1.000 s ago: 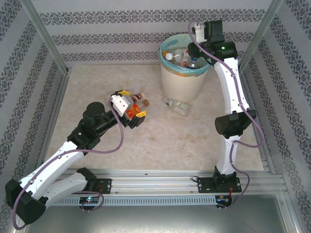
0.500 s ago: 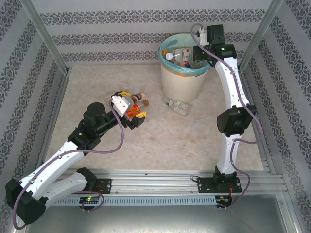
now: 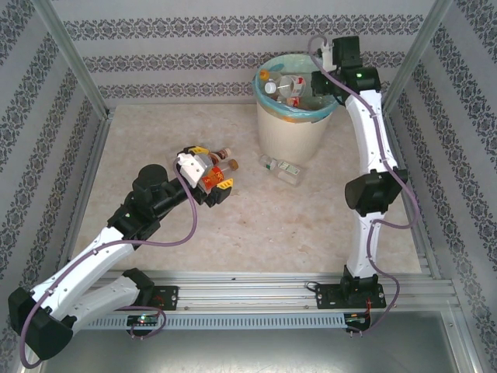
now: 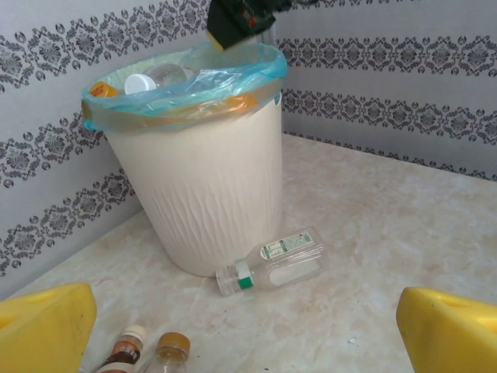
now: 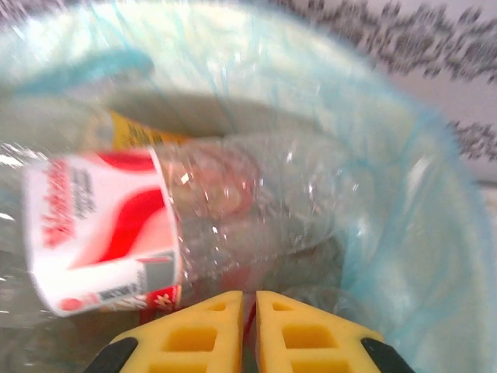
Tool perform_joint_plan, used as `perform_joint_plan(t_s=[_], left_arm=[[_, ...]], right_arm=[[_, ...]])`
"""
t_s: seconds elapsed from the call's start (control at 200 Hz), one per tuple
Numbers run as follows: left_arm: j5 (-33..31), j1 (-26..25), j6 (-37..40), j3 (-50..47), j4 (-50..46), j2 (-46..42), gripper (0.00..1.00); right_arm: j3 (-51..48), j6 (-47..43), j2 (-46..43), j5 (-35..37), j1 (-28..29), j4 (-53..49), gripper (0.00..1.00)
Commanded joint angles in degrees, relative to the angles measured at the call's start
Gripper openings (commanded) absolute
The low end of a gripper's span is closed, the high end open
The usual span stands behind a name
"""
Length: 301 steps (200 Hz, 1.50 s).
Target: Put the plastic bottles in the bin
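While the R gripper [image 3: 318,81] hangs over the far-right rim of the bin [image 3: 289,134], its yellow pads [image 5: 208,332] sit pressed together with only a thin slit betw. them. Nothing clamped: closed, empty. R wrist cam looks down into the teal liner [image 5: 435,233]. A red-label bottle [image 5: 147,225], clear and crumpled, lies crosswise just beneath the pads. More clear plastic around it, too blurred to sort.

Bin: upright at far side of table [image 3: 155,132], near back wall. Top cam shows several bottles inside, incl. a white cap [image 3: 270,89] by the left rim.

L gripper [image 3: 211,165]: jaws spread wide, high over table left of centre, pointing toward bin. Holds nothing. In L wrist cam its two pads sit at the lower corners, well apart.

Bottles on table:
- green-label bottle [image 4: 278,259]: clear, on its side, just beside bin base on the near side. Touching bin or not, can't tell.
- capped bottles [image 4: 172,343]: 2 small ones, one brown-capped, one cream-capped, side by side at the L gripper tips, nearer the left-hand pad [image 4: 43,330] in wrist cam. Bodies cut off by the frame edge there. Top cam shows necks poking past the fingers.
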Motion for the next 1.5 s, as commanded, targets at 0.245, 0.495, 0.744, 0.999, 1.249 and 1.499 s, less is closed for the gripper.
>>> perform_joint_plan(t_s=[0.245, 0.495, 0.744, 0.999, 1.249, 1.499], left_arm=[[-3.2, 0.7, -2.8, 2.3, -2.0, -1.2, 1.0], [-8.0, 6.8, -9.5, 13.9, -22.5, 10.3, 0.98], [1.8, 13.8, -7.8, 21.5, -28.8, 28.0, 0.93], [-0.9, 14.2, -3.1, 29.9, -31.1, 44.6, 0.84], [-0.2, 14.2, -1.9, 34.8, -37.3, 54.0, 0.78], [-0.2, 14.1, -2.2, 31.4, -36.4, 53.6, 0.76]], right_arm=[[-3.7, 1.6, -12.0, -3.4, 3.5, -0.7, 0.2], [-37.4, 4.6, -34.7, -8.3, 10.7, 16.3, 0.28], [-56.6, 7.5, -48.7, -6.8, 15.8, 26.3, 0.35], [-60.2, 4.8, -54.5, -3.9, 15.8, 26.2, 0.38], [-63.0, 2.9, -58.9, -1.3, 14.6, 26.6, 0.44], [-65.7, 3.7, -60.1, -1.1, 13.5, 28.2, 0.44]])
